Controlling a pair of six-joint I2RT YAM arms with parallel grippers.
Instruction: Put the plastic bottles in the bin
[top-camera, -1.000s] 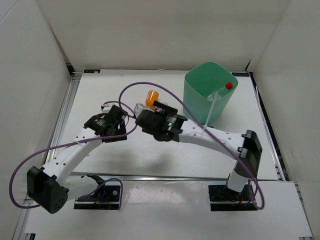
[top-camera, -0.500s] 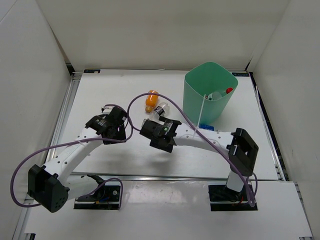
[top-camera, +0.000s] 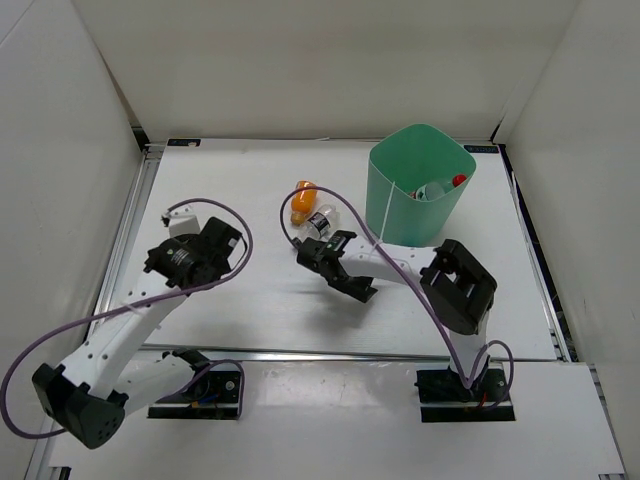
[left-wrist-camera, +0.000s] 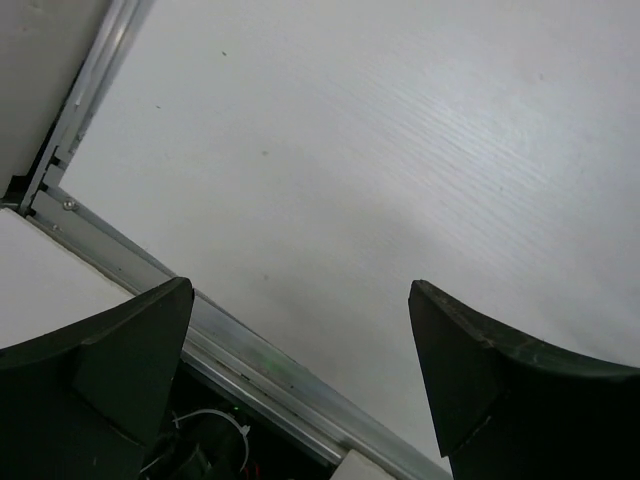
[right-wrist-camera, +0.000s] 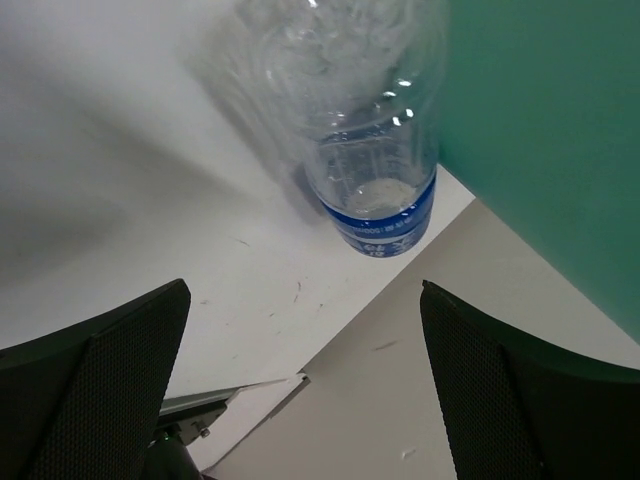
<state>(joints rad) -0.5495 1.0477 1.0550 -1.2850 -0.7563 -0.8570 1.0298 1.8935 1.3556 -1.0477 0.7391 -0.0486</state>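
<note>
Centrally, left of tapered mint-green plastic bin, small orange bottle just beside clear plastic bottle; left gripper, right gripper spread wide, empty.

Bright diffuse overhead light; soft shadows on table; bottle top blurred, glints on plastic.

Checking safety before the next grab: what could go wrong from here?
The clear blue-labelled plastic bottle sits right beside the mint-green plastic bin; the open right gripper might strike the bin wall. The orange plastic bottle and clear black-capped bottle lie close together; grabbing one could roll the other.
</note>
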